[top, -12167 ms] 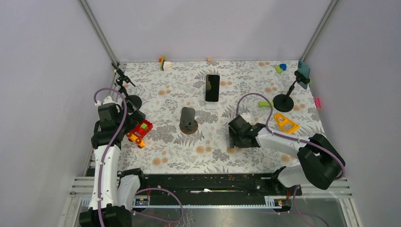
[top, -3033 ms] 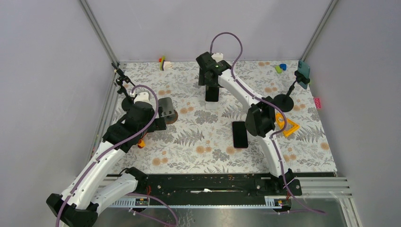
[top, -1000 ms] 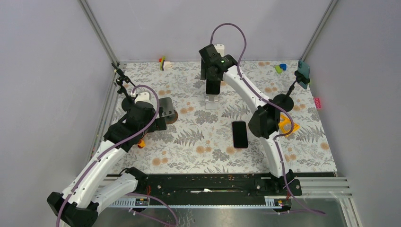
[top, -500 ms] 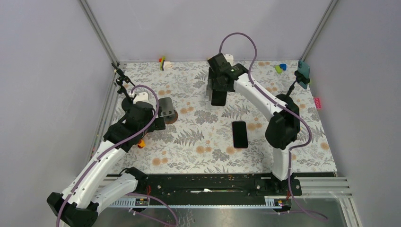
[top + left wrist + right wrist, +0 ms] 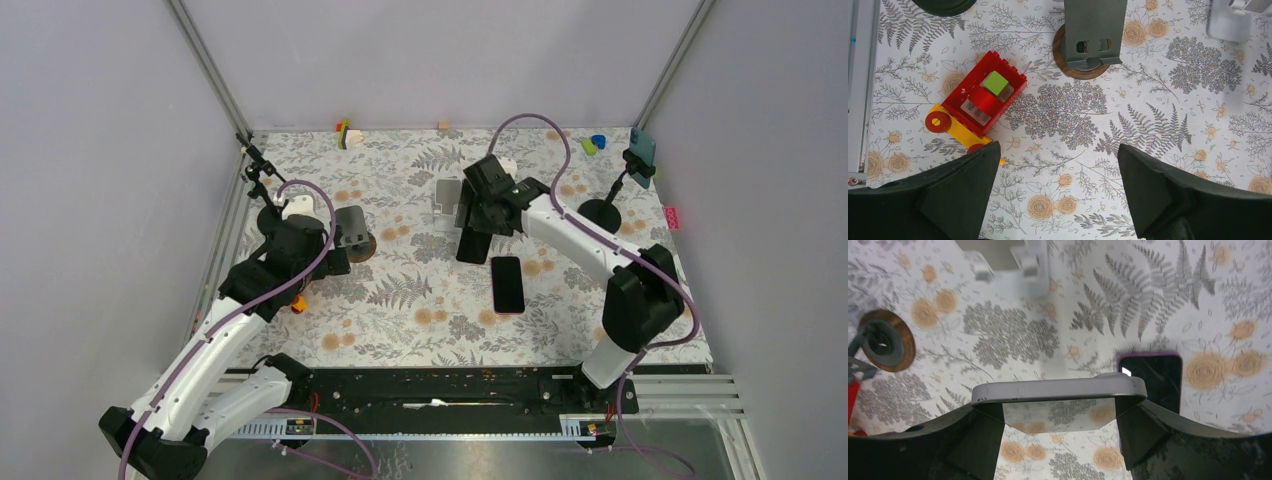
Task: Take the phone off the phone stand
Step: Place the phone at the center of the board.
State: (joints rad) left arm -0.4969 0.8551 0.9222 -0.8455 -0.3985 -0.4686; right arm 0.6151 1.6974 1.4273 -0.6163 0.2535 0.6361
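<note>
My right gripper point(image 5: 472, 232) is shut on a dark phone with a grey edge point(image 5: 471, 246) and holds it off the table, apart from the bare white phone stand point(image 5: 447, 204). In the right wrist view the phone point(image 5: 1058, 388) spans the gap between my jaws, with the white stand point(image 5: 1013, 262) above it. My right gripper point(image 5: 1058, 407) grips the phone's two sides. My left gripper point(image 5: 332, 258) is open and empty beside a grey stand on a wooden base point(image 5: 353, 231), which also shows in the left wrist view point(image 5: 1091, 40). My left gripper point(image 5: 1057, 150) hovers over bare tablecloth.
A second phone in a purple case point(image 5: 507, 284) lies flat on the table, just right of the held phone point(image 5: 1150, 380). A red and yellow toy car point(image 5: 980, 97) sits near my left gripper. A teal phone on a tripod point(image 5: 641, 153) stands at the far right.
My right arm has drawn the phone off the white stand and carried it nearer and slightly right, down to beside the lying phone. The left arm has moved a little.
</note>
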